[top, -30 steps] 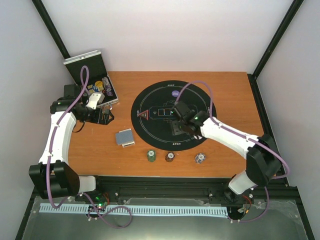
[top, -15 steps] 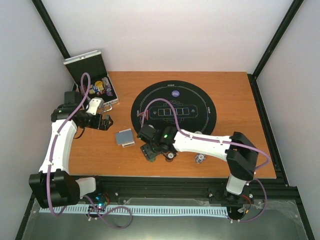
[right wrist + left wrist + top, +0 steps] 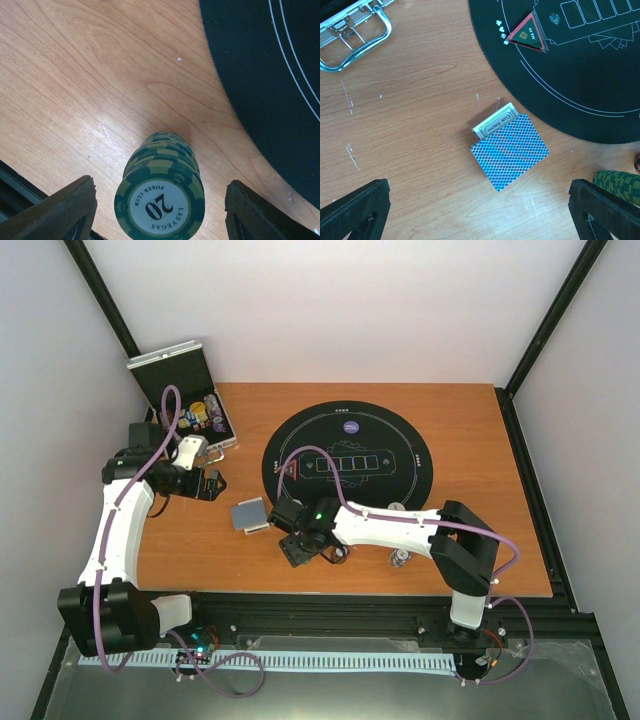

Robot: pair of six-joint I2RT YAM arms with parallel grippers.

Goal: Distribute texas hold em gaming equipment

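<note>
A stack of green poker chips (image 3: 160,195) stands on the wood just off the black mat (image 3: 270,75). My right gripper (image 3: 300,546) hangs over it, open, one finger on each side with a gap to the chips. The blue-backed card deck (image 3: 510,151) lies on a white card box (image 3: 492,125), left of the mat. My left gripper (image 3: 205,483) is open and empty, up and to the left of the deck (image 3: 250,515). A maroon chip stack (image 3: 341,555) and a purple-white one (image 3: 400,558) sit near the front edge.
An open metal case (image 3: 165,368) with more chips stands at the back left; its handle (image 3: 350,35) shows in the left wrist view. A red triangular marker (image 3: 527,35) and a purple disc (image 3: 350,427) lie on the round mat (image 3: 400,480).
My right arm has swung off the mat to the front left and now stands over the green chip stack. The left arm has shifted only slightly.
</note>
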